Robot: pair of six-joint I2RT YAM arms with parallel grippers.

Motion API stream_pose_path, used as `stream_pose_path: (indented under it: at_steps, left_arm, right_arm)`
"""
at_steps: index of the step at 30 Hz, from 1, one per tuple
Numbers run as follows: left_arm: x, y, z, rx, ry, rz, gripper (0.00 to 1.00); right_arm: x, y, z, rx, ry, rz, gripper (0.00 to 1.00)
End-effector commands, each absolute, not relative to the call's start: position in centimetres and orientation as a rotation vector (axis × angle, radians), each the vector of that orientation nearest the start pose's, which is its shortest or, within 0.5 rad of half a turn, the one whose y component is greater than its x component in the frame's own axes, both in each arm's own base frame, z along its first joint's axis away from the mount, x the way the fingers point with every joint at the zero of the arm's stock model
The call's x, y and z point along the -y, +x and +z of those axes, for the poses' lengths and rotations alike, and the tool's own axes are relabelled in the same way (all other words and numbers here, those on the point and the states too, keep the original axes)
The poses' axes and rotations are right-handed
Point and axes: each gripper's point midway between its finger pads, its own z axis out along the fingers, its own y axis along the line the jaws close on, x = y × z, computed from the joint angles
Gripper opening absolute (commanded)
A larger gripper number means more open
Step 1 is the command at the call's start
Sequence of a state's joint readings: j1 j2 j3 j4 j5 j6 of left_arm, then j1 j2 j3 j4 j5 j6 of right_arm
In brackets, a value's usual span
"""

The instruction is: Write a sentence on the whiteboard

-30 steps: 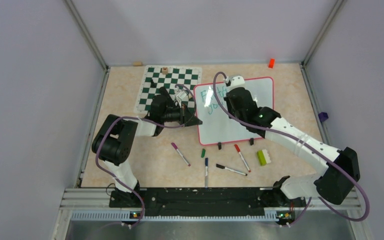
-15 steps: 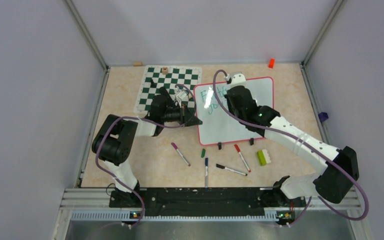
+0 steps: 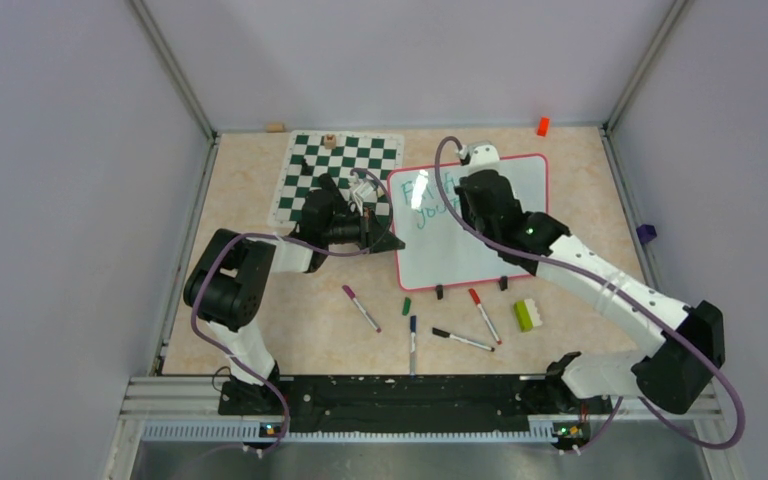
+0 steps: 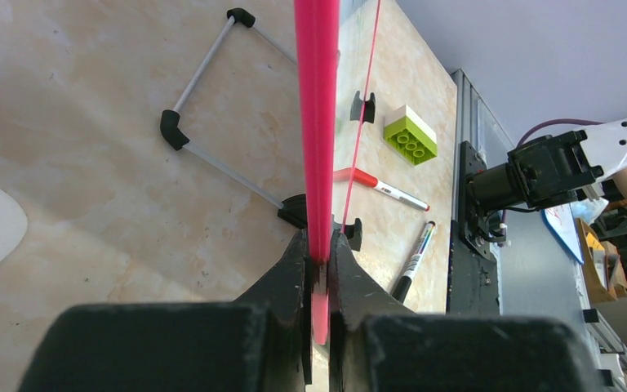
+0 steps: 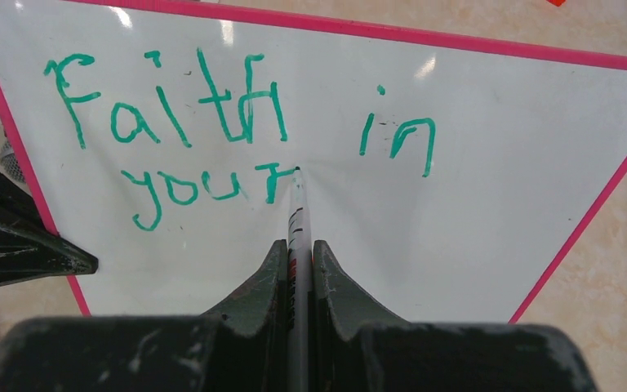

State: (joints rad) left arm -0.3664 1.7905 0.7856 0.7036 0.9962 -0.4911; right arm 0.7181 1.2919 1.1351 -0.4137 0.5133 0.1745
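Two lines of teal-green handwriting make up the sentence [image 5: 237, 131] so far: "Faith in" above and "your" below, with the last letter ending at the marker tip. The writing step is judged to be in mid-course, since the wording reads as unfinished and much of the board is bare.

The whiteboard [image 3: 480, 245] is propped at a slant on a stand on the desk [image 3: 290, 320], just right of the checkered chess mat [image 3: 340, 165], with two small black feet [image 3: 439, 292] showing at its near edge. The marker [image 5: 297, 216] is pinched between the closed-up jaws of the right gripper [image 5: 297, 249], and its tip is set on the board at the end of the second line. The left gripper [image 4: 318, 245] is pressed together on the pink frame [image 4: 317, 122] at the board's left edge, so the board is steadied.

For the next move, the tip would need to be carried slightly right of the "r" and the next letter begun with light, even pressure. A slick board of this kind is likely to slide if the frame is let go.

The board is glossy white, marked by glare, with rounded corners and a thin frame. The ink is laid in slightly uneven strokes. The marker barrel is slim and pale, the gripper fingers are matte black and scuffed, and the desk is smooth, mottled beige. Loose markers [image 3: 484, 316] are scattered nearer the arm bases.
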Motion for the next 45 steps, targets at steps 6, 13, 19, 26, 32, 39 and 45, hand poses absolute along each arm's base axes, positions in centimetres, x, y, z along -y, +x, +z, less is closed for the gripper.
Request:
stream_pose_path:
  at_steps: [6,13,19,26,32,39,45]
  left_arm:
    - [29.5,31.5,13.1,-1.846,0.672,-1.482,0.0]
    - [29.4,31.5,13.3,-1.847,0.674,-1.479,0.0]
    - [28.8,31.5,13.7,-1.845,0.658,-1.465,0.0]
    - [28.5,31.1,13.1,-1.864,0.657,-1.476,0.0]
    - [28.2,30.0,11.9,-1.921,0.619,-1.506,0.0]
    - [27.8,30.0,10.6,-1.988,0.608,-1.453,0.0]
    - [27.6,30.1,10.5,-1.961,0.62,-1.427,0.0]
  right_arm:
    - [-17.0,32.2,26.7,-1.957,-0.238,0.051,0.0]
    - [-16.6,31.7,25.0,-1.982,-0.219,0.047,0.0]
    - [-15.4,31.2,25.1,-1.934,-0.15,0.051,0.0]
    - [-14.2,30.2,25.0,-1.897,-0.124,0.06,0.0]
    - [-14.4,29.2,24.9,-1.887,-0.154,0.114,0.0]
    - [-15.2,28.7,24.7,-1.905,-0.198,0.164,0.0]
    - [-15.6,28.4,24.5,-1.941,-0.23,0.177,0.0]
